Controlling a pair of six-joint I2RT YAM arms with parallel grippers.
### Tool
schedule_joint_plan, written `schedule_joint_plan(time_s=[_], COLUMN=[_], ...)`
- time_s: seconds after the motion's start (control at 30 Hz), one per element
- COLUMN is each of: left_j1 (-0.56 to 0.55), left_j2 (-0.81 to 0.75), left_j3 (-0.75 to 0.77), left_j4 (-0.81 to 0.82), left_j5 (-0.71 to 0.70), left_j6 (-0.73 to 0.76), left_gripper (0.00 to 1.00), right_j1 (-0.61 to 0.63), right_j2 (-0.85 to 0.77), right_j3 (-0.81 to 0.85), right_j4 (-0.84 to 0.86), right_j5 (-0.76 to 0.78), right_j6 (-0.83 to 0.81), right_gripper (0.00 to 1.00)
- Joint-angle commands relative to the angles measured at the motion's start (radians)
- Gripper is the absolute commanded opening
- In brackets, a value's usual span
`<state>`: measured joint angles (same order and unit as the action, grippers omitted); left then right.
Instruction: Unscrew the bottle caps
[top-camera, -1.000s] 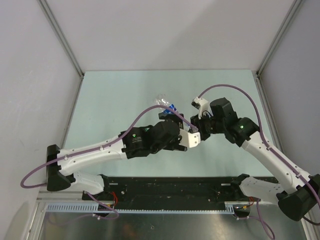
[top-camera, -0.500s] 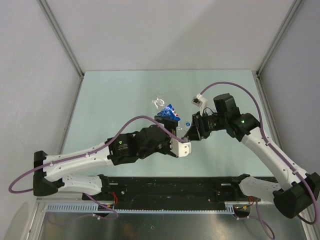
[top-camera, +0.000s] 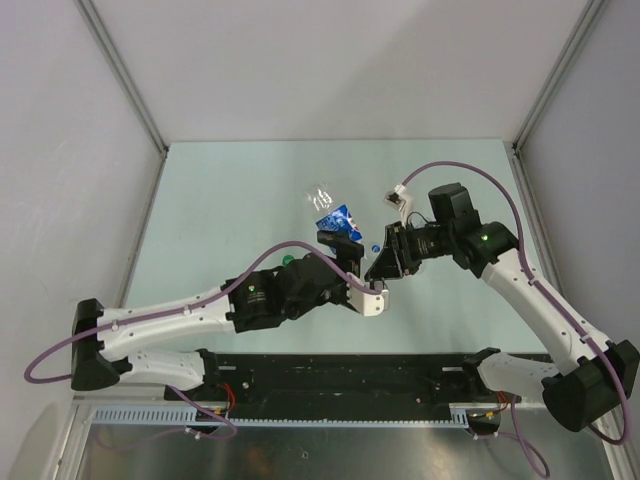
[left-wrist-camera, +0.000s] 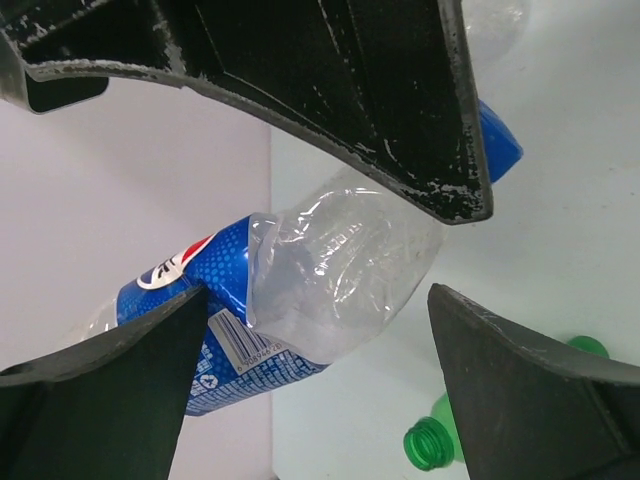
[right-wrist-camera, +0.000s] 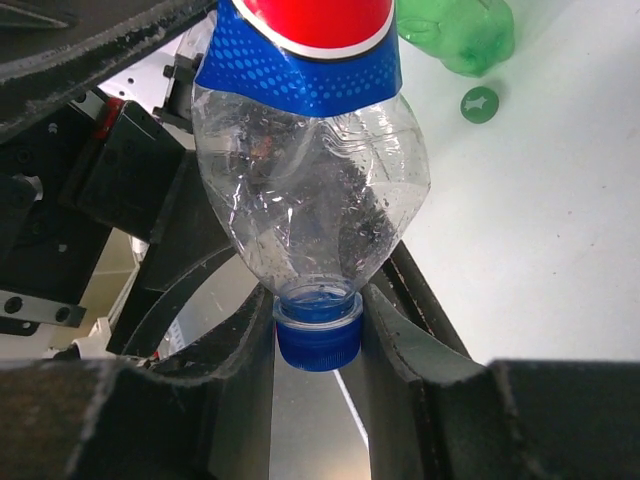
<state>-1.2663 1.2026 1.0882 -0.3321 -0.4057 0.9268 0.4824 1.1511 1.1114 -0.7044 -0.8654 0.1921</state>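
Note:
A clear bottle with a blue label (top-camera: 336, 219) is held by its blue cap (top-camera: 374, 247). My right gripper (top-camera: 381, 258) is shut on that cap, which shows between its fingers in the right wrist view (right-wrist-camera: 318, 338), with the bottle (right-wrist-camera: 310, 190) rising beyond. My left gripper (top-camera: 340, 242) is open around the bottle's body (left-wrist-camera: 330, 270); its left finger (left-wrist-camera: 110, 390) is at the label and its right finger (left-wrist-camera: 530, 400) stands apart from the bottle. The green bottle (left-wrist-camera: 432, 440) lies uncapped on the table, and its green cap (right-wrist-camera: 480, 104) lies beside it. The third bottle shows in part at the top edge of the left wrist view, and the white cap is out of view.
The green bottle (right-wrist-camera: 455, 30) lies on the table beneath my left arm, and only a bit of it shows in the top view (top-camera: 288, 260). Grey walls close the table on three sides. A black rail (top-camera: 340, 375) runs along the near edge.
My left gripper drew back, then came forward again, open around the bottle. My right gripper stayed shut on the blue cap and shifted a little left and nearer.

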Motion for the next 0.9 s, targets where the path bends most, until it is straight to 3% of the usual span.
schedule_joint_plan(time_s=[0.0,0.2,0.5,0.7,0.87], left_j1=[0.032,0.083,0.104,0.107,0.110], left_j2=[0.004,-0.034,-0.056,-0.085,-0.126], left_j3=[-0.036,-0.084,-0.107,-0.108,-0.124], left_j4=[0.103,0.143,0.149,0.148,0.149], left_j5=[-0.007,0.025,0.070,0.105,0.127], left_j6=[0.049,0.043,-0.006,-0.043,-0.075], left_gripper=[0.88,0.55,0.24,0.04,0.00], right_j1=[0.010,0.010,0.006,-0.006,-0.028], right_j2=[-0.025,-0.039,-0.050,-0.067,-0.092], right_j3=[0.048,0.048,0.050,0.048,0.049], right_j4=[0.030,0.050,0.112,0.180,0.281], right_j5=[-0.134,-0.189,-0.213,-0.205,-0.165], right_j6=[-0.002,0.005,0.039,0.081,0.141], right_gripper=[0.00,0.00,0.00,0.20,0.42])
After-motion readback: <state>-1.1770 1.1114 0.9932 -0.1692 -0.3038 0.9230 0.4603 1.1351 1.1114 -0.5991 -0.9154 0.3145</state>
